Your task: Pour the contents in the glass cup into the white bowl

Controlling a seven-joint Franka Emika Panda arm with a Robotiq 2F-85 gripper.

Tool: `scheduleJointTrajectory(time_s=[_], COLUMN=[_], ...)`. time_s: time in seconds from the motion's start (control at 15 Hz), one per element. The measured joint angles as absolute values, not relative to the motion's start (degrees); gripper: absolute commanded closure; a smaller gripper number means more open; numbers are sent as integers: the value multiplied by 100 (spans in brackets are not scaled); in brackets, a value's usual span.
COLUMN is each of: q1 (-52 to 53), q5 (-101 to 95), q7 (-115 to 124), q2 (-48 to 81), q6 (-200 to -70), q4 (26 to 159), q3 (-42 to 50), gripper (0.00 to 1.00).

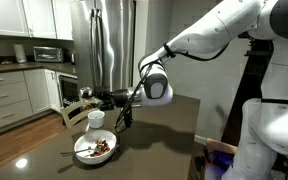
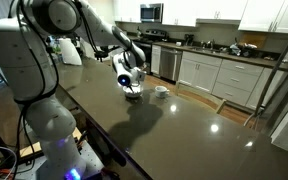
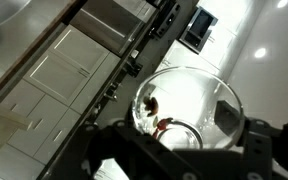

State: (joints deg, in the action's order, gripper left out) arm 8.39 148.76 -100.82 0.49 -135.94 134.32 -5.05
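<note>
Tool (image 3: 184, 145) clenched on the small clear glass tumbler (image 3: 189, 95), above the tabletop (image 1: 164, 140).
Light, rigid, slippery, fragile; grip mid-wall. In an exterior view it hangs at 12 o'clock of the wide white bowl (image 1: 78, 150).

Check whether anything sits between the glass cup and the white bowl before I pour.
Nothing visible blocks the pour. The glass cup is held tipped over the white bowl. The white mug stands beside the bowl, clear of the path.
</note>
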Motion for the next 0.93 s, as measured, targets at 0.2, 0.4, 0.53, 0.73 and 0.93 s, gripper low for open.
scheduleJointTrajectory(time_s=[0.2, 0.4, 0.53, 0.73, 0.93], q1=[838, 838, 838, 838, 837], q5=[14876, 14876, 14876, 14876, 14876], q7=[-10121, -10138, -10150, -10168, -10219], q2=[49, 49, 49, 38, 6], q6=[-13503, -13498, -13496, -13448, -13306], q4=[13431, 13431, 13431, 13432, 13438], q3=[-499, -499, -499, -499, -496], gripper=[46, 46, 46, 46, 46])
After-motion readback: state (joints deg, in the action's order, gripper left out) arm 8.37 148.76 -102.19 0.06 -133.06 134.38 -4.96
